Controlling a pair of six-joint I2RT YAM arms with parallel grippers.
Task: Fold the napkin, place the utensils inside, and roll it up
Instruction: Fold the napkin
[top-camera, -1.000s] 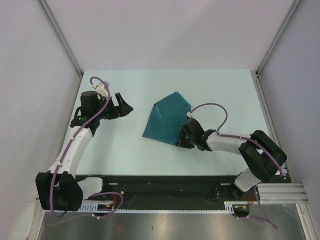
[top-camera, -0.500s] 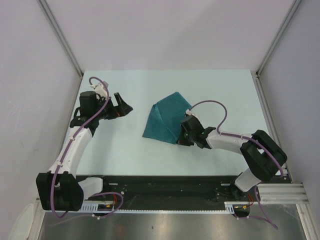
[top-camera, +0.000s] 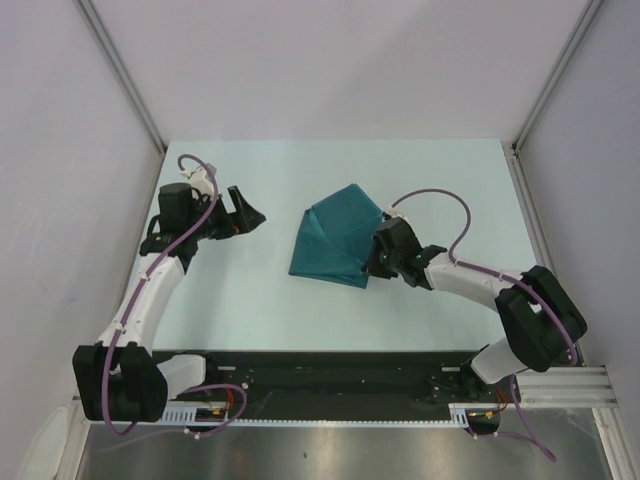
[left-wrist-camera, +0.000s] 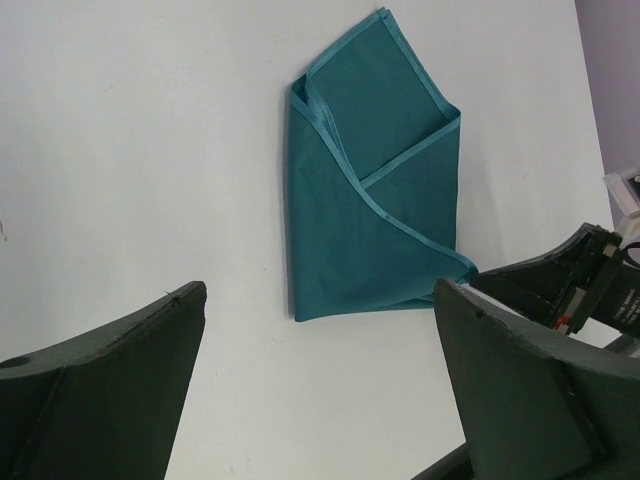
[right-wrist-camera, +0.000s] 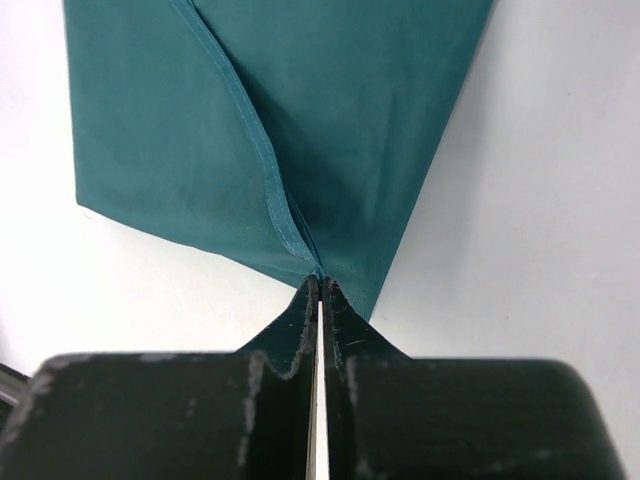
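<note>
**A:** What is the right tool (right-wrist-camera: 318, 288) doing?

**B:** It is closed. Its two fingers (right-wrist-camera: 285, 335) are pressed flat together, and a hemmed corner of the napkin (right-wrist-camera: 300, 130) is pinched at their tips. From the wrist you can see a fold line run straight into the pinch.

**A:** Which corner is that?

**B:** The one towards the near and right edges of the counter (top-camera: 250, 290). From above, the right tool (top-camera: 374, 263) meets the cloth on that side.

**A:** And the napkin itself?

**B:** The napkin (top-camera: 335, 245) lies about the middle of the counter, a little right of centre. It is folded into overlapping flaps with paler hems showing (left-wrist-camera: 370, 220).

**A:** What about the left tool?

**B:** The left tool (top-camera: 245, 215) is wide open and holds nothing. It sits near the left edge of the counter, well apart from the cloth. Its own camera shows the spread fingers (left-wrist-camera: 100, 400) with bare counter between them and the napkin beyond.
</note>
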